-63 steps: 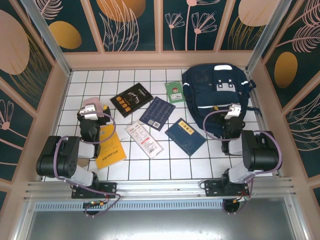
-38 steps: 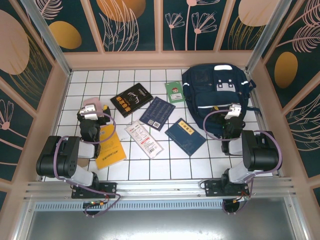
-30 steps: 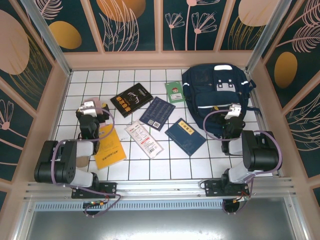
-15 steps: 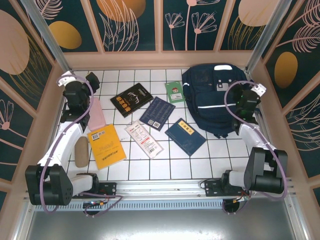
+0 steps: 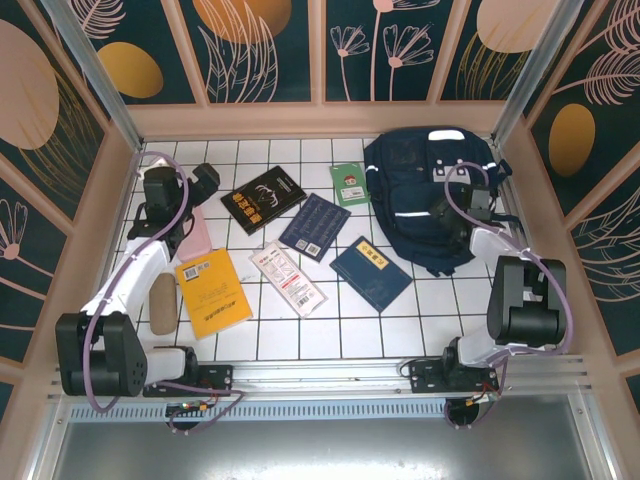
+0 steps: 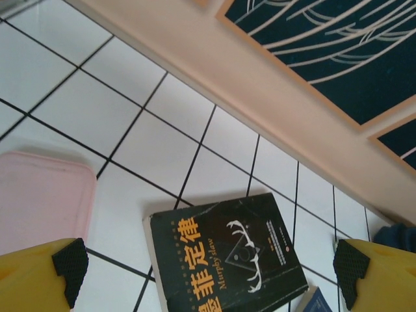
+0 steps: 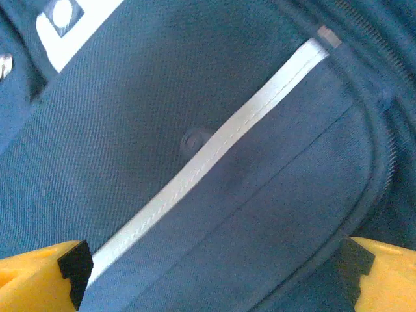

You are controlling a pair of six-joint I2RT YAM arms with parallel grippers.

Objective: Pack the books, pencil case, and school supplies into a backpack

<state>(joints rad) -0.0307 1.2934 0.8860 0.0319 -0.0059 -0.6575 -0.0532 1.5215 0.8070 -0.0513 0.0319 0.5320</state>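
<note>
Plainly nothing is packed yet. Nearest the arm bases the yellow-orange book point(image 5: 212, 292) lies flat on the tiled table point(image 5: 300, 335), with the white-and-red packet point(image 5: 288, 278) and a navy book point(image 5: 371, 272) beside it. Farther out lie the second navy book point(image 5: 315, 225) and the pale-pink pencil case point(image 5: 194, 233), then the black book point(image 5: 262, 198) and the small green book point(image 5: 350, 184).

The left gripper point(image 5: 204, 180) hangs empty, fingers spread wide, between the pencil case and the black book. The right gripper point(image 5: 442, 222), equally wide apart, hovers close over the backpack point(image 5: 420, 170) at the far right.

The step in hand is probably opening the bag. The right wrist view shows a zipper track point(image 7: 385, 162) but no clear pull. The right arm should find the pull first and hold the mouth wide. The left should take a book by its edge.
</note>
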